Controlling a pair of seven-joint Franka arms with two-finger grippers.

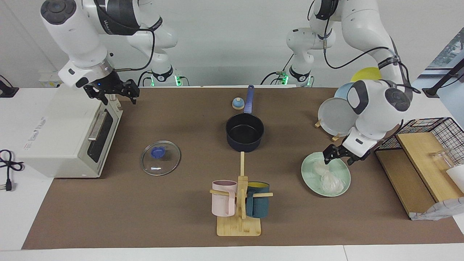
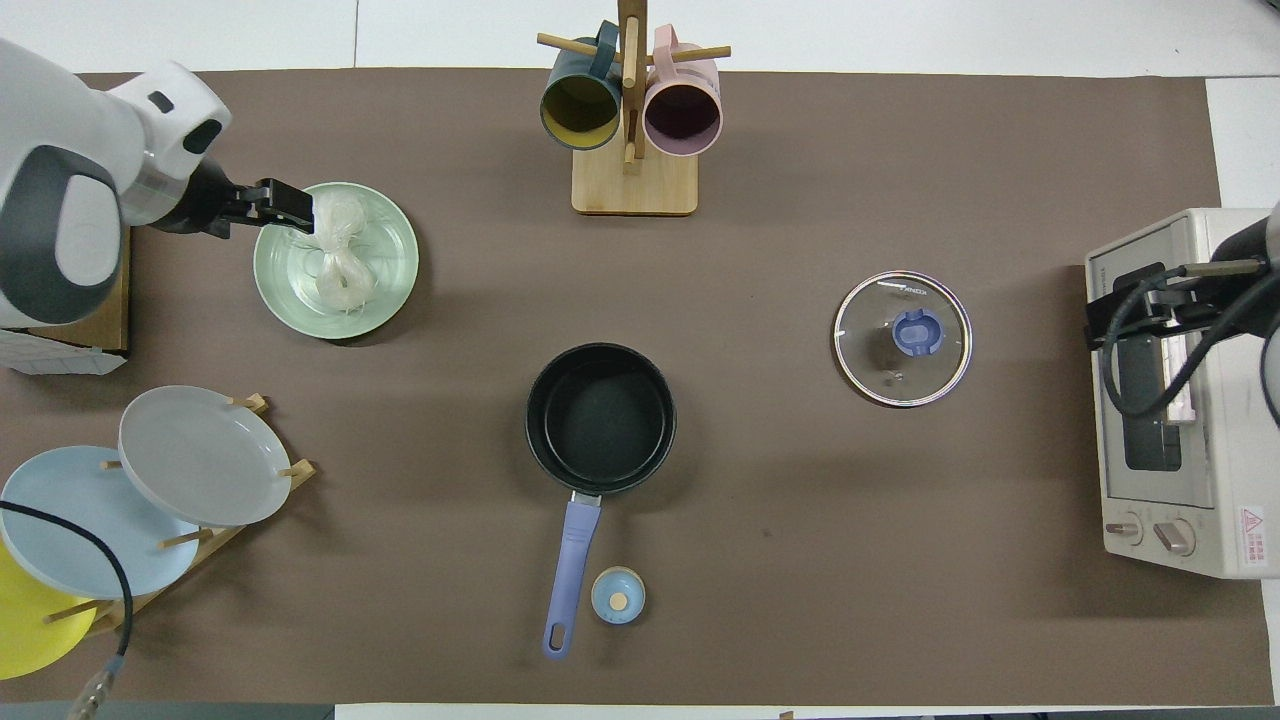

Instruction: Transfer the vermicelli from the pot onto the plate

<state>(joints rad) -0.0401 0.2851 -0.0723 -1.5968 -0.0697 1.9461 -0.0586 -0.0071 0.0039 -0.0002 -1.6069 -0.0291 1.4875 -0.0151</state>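
The pale green plate [image 1: 309,177] [image 2: 395,290] lies toward the left arm's end of the table. One glossy whitish vermicelli [image 1: 330,182] [image 2: 342,272] bundle rests on it. My left gripper [image 1: 339,157] [image 2: 290,207] hangs open just above the plate's rim at that end, with nothing between its fingers. The dark navy pot [image 1: 244,145] [image 2: 600,418] stands mid-table with its blue handle toward the robots, and its black inside is bare. My right gripper [image 1: 112,92] [image 2: 1140,312] is open over the toaster oven's top edge.
A white toaster oven [image 1: 65,127] sits at the right arm's end, a glass lid [image 1: 160,157] beside it. A wooden mug rack [image 1: 239,206] holds two mugs. A plate rack [image 1: 337,116] and a wire basket [image 1: 435,130] stand by the left arm. A small blue knob [image 1: 237,103] lies near the pot's handle.
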